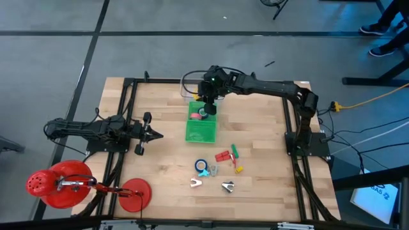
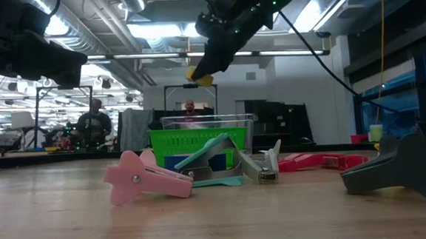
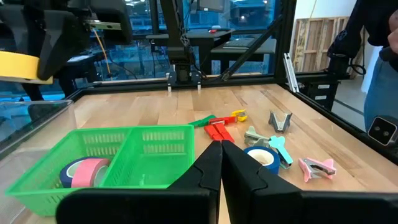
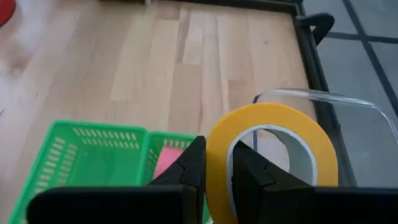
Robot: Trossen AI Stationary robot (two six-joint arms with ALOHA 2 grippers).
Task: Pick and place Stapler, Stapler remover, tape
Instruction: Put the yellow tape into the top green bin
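My right gripper [image 1: 208, 107] is shut on a yellow roll of tape [image 4: 273, 143] and hangs over the far end of the green basket [image 1: 201, 129], next to a clear container [image 4: 323, 106]. A pink roll of tape [image 3: 84, 171] lies in the basket. On the table nearer the front lie a blue roll of tape [image 1: 201, 166], the red stapler [image 1: 222, 155] and grey claw-shaped staple removers [image 1: 227, 186]. My left gripper [image 3: 221, 168] waits shut at the table's left side, touching nothing. My right gripper pinches the wall of the yellow roll [image 4: 219, 155], with one finger [image 4: 252, 174] inside the hollow centre and the other outside. The fingers slant downward from the far right. The roll [image 2: 202, 79] is lifted clear, high above the basket, held roughly flat, at a tilt.
A pink clamp-like piece [image 2: 146, 179] and a teal one [image 2: 208, 160] lie near the table's front edge. Red round objects [image 1: 61, 184] sit at the front left corner. A black frame [image 1: 128, 128] runs along the table's sides. People show in the room beyond.
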